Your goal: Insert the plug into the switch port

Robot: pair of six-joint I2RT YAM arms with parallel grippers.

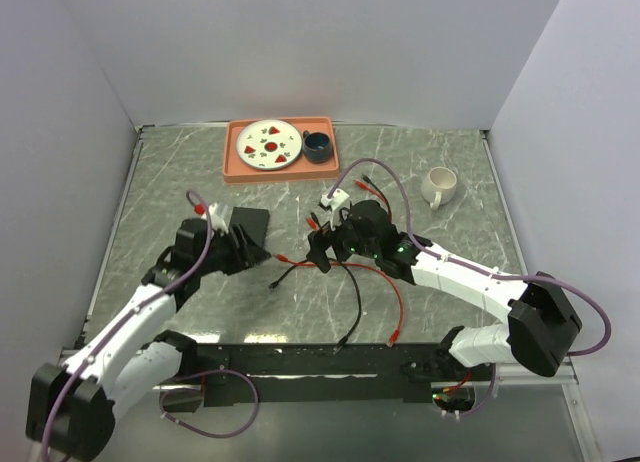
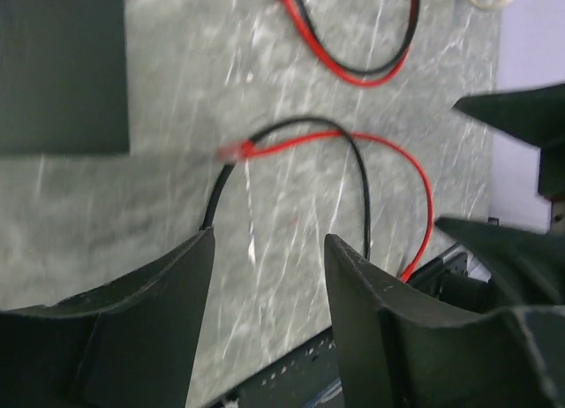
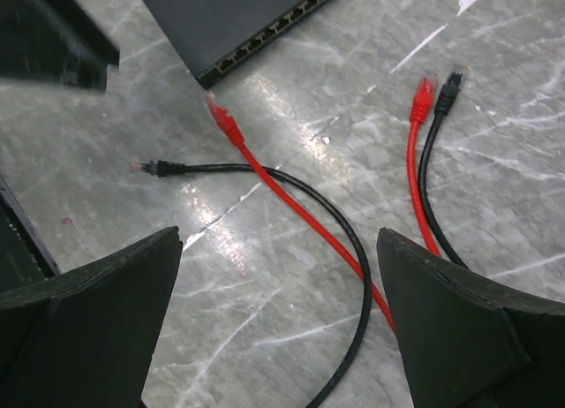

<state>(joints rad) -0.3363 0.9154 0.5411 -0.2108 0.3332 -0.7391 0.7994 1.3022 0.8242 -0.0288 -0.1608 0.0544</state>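
Watching the left gripper [image 2: 269, 245] hover half-spread, holding nothing, near the red plug [image 2: 234, 150]; switch [image 3: 238, 15] lies just beyond, ports [image 3: 265, 41] facing it; right gripper [image 3: 278, 240] gapes empty; I'd pinch right behind the plug, square to a port.

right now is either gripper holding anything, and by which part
Nothing is held. The left gripper and right gripper are both open and empty; the red cable and black cable lie loose on the table.

Matte black switch [image 3: 229, 19], polished grey marble-look tabletop [image 3: 494, 161], smooth plastic-sheathed red cable [image 3: 300, 215] and black cable [image 3: 229, 168].
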